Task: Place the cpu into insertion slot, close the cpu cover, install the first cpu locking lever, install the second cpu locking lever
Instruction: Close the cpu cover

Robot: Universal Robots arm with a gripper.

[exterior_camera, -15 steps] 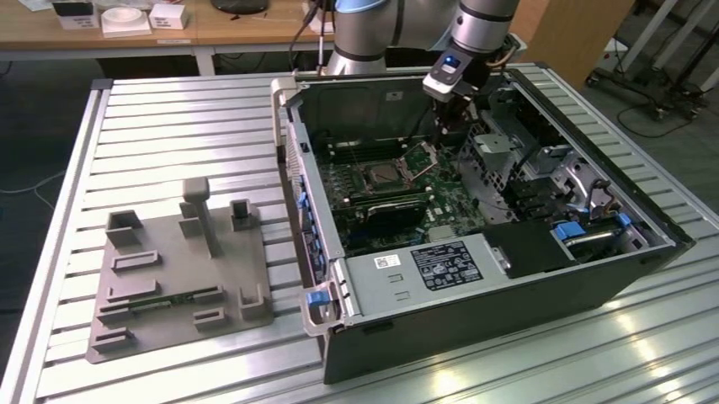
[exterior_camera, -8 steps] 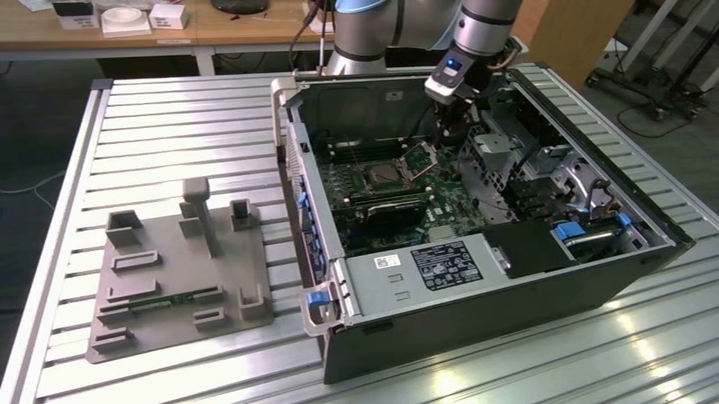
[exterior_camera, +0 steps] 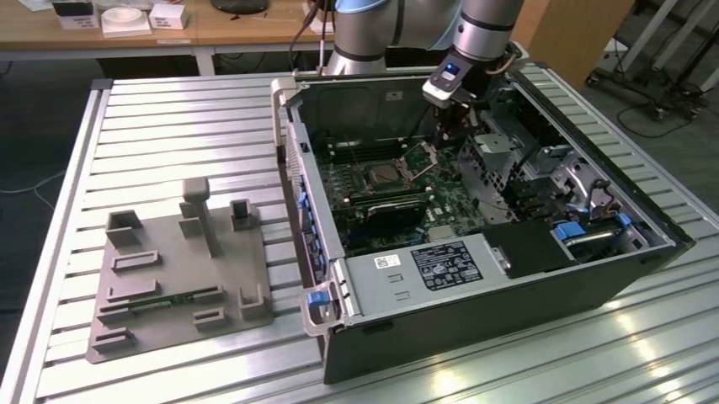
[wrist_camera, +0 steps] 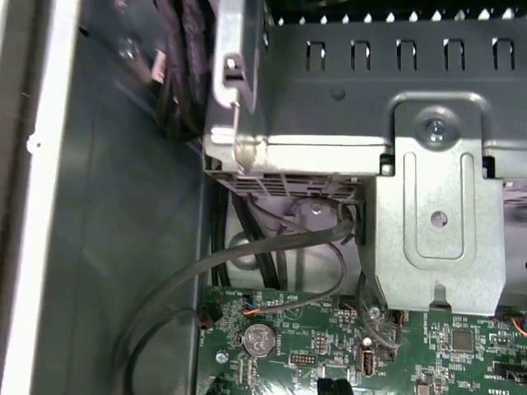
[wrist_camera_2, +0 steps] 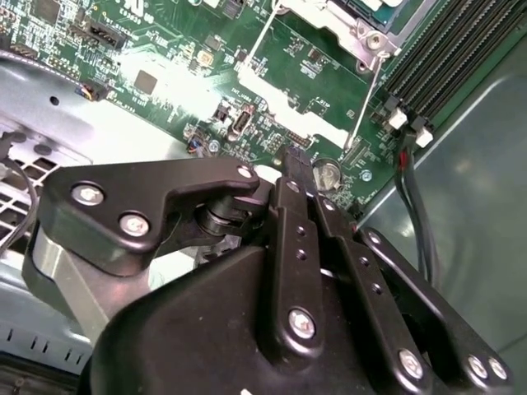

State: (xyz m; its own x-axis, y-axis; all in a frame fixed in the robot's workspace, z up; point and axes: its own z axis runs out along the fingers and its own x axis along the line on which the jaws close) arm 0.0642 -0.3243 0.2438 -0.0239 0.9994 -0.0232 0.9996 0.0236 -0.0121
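"Tool [exterior_camera: 450, 133] first: where is it, and what are its fingers doing?"

"It's down inside the open computer case [exterior_camera: 483, 328], hanging over the motherboard [exterior_camera: 450, 206] near the raised cpu cover [exterior_camera: 423, 154]. In the second wrist view the fingers [wrist_camera_2: 298, 214] run together to a single tip. They're pressed shut, and I see nothing between them."

"And the cpu [exterior_camera: 388, 175]?"

"As far as the exterior view tells, it lies flat in the insertion slot [exterior_camera: 368, 175]. It's a small pale square, toward the exterior view's left of the tool. I'd judge the first step done."

"So which step is in hand?"

"Closing the cover, I think. It stands tilted up on its hinge, not down over the chip. One wire lever [wrist_camera_2: 365, 95] and a second wire lever [wrist_camera_2: 260, 41] reach out free across the board, so neither looks locked."

"What does that move call for?"

"Probably the shut tip working as a pusher. It would have to meet the cover's raised edge and tip it down over the chip without snagging either lever. Right now the tip sits close to the coin cell [wrist_camera_2: 328, 173], apart from the cover."
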